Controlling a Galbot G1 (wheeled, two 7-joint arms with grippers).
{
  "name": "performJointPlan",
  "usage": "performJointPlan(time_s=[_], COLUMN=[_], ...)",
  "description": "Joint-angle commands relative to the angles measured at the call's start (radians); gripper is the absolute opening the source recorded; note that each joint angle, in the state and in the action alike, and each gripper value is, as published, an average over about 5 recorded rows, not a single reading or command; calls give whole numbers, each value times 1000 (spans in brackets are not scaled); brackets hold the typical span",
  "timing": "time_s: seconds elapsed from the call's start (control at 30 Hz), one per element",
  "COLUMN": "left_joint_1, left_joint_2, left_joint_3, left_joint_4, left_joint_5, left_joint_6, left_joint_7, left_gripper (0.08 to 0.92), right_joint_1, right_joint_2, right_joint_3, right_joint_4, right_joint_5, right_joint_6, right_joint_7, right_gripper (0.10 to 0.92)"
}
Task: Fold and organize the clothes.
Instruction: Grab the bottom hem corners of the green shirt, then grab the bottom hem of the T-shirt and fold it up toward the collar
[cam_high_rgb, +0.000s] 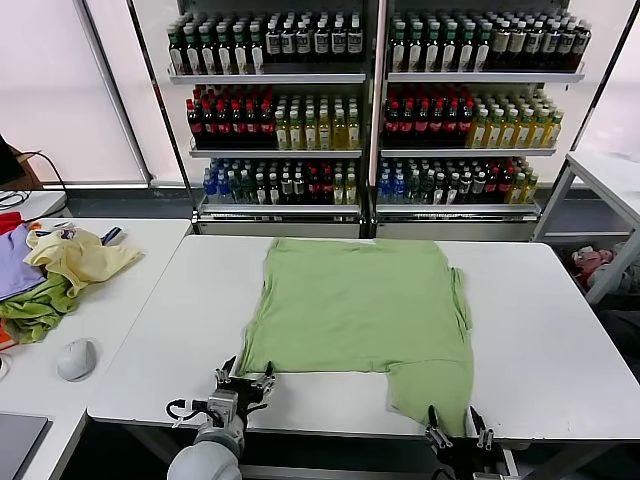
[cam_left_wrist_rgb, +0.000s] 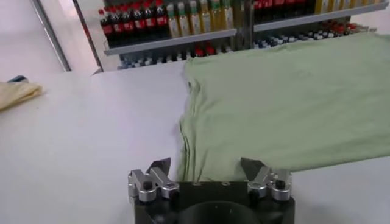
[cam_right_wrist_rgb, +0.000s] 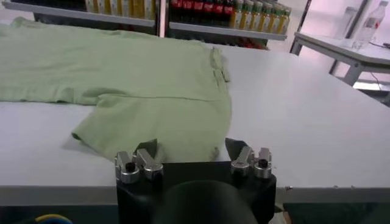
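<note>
The clothes are one light green shirt (cam_high_rgb: 360, 300) lying spread flat on the white table (cam_high_rgb: 560, 330), with one flap reaching down to the front edge on the right. My left gripper (cam_high_rgb: 246, 375) stands open at the shirt's near left corner (cam_left_wrist_rgb: 195, 152), and that corner lies just beyond its fingertips (cam_left_wrist_rgb: 206, 164). Over the table's front edge my right gripper (cam_high_rgb: 455, 425) is open too. The near hem of the flap (cam_right_wrist_rgb: 164, 131) lies right in front of its fingers (cam_right_wrist_rgb: 192, 146). Neither gripper holds any cloth.
A side table on the left carries a pale yellow garment (cam_high_rgb: 80, 255), a purple one (cam_high_rgb: 15, 265), a darker green one (cam_high_rgb: 35, 310) and a mouse (cam_high_rgb: 77, 358). Shelves of bottles (cam_high_rgb: 370, 110) stand behind. Another table (cam_high_rgb: 610, 175) is at the far right.
</note>
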Motion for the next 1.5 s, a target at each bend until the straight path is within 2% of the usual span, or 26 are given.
performJointPlan(time_s=[0.03,0.37,0.57,0.8,1.03,1.2,1.5], left_joint_1=[4,-4,25,58,9,-74,-246], left_joint_2=[6,18,24,35,53,73,74], left_joint_3=[0,-3,-9,-13,-10,2,49], left_joint_4=[9,15,-52,-164,-203,-159,28], left_joint_5=[-61,-99,-106,-103,-100,-104,-121], left_joint_6=[16,13,8,-38,-79,-90,-87], left_joint_7=[-6,-2,4,16,34,48,42], left_gripper=[541,255,110,95,95,95,95], right_joint_1=[-7,12,31,82,186,311,531], right_joint_2=[6,-25,-54,-95,-152,-199,-252], right_joint_3=[-4,23,55,106,147,153,89], right_joint_4=[-13,18,56,104,81,17,-140], right_joint_5=[34,55,91,144,191,232,243], right_joint_6=[-15,7,53,83,71,51,10], right_joint_7=[3,-33,-62,-75,-65,-53,-46], right_gripper=[477,272,151,121,121,121,121])
